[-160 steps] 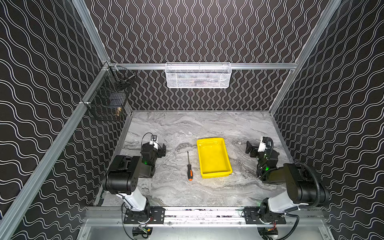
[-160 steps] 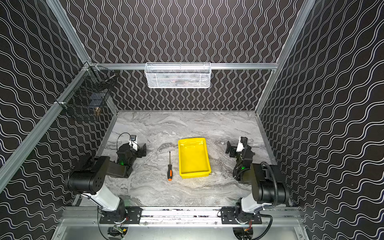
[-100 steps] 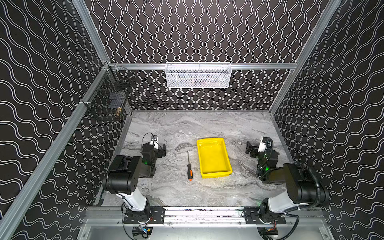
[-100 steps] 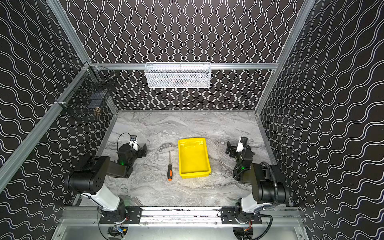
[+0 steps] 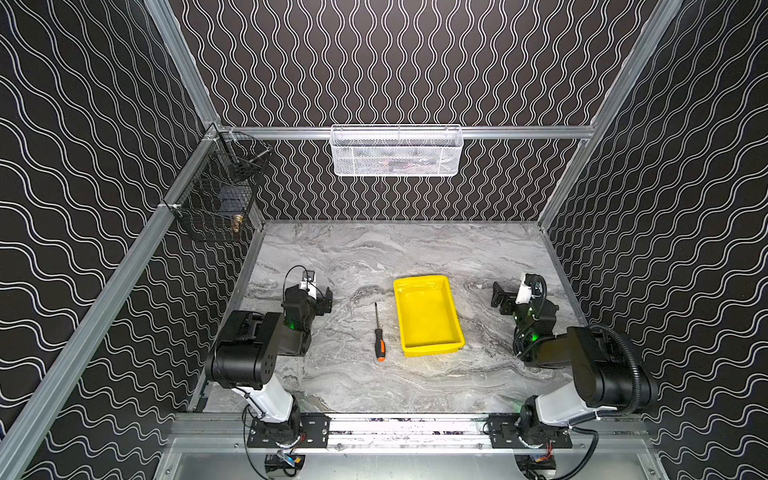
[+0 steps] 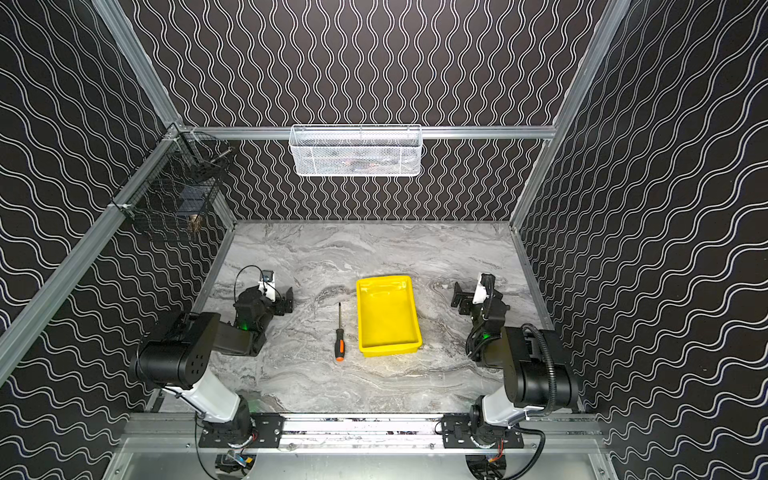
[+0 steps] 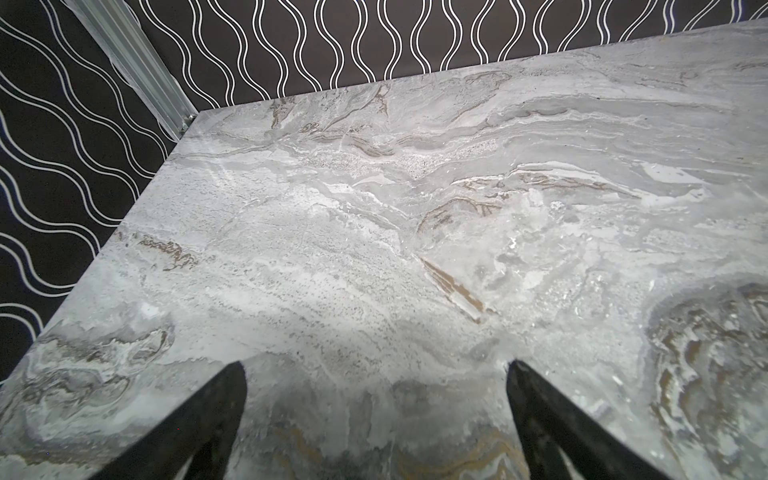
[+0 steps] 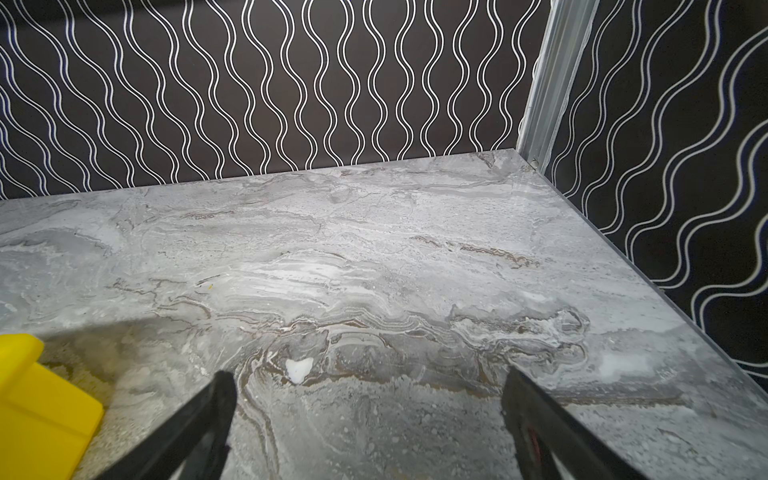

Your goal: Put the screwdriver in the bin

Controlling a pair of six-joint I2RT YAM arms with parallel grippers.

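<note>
The screwdriver (image 5: 378, 336) (image 6: 339, 336), with a black-and-orange handle and thin dark shaft, lies on the marble table just left of the bin, handle toward the front. The bin (image 5: 428, 315) (image 6: 387, 316) is a shallow yellow tray with nothing in it; one corner of the bin (image 8: 37, 411) shows in the right wrist view. My left gripper (image 5: 322, 300) (image 6: 284, 300) (image 7: 374, 370) rests low at the left, open, with only bare marble between its fingers. My right gripper (image 5: 500, 297) (image 6: 460, 297) (image 8: 368, 378) rests at the right of the bin, open and holding nothing.
A white mesh basket (image 5: 397, 150) hangs on the back rail and a black wire basket (image 5: 220, 195) on the left rail. Patterned walls close three sides. Bare marble (image 5: 374, 257) stretches behind the bin and in front of the screwdriver.
</note>
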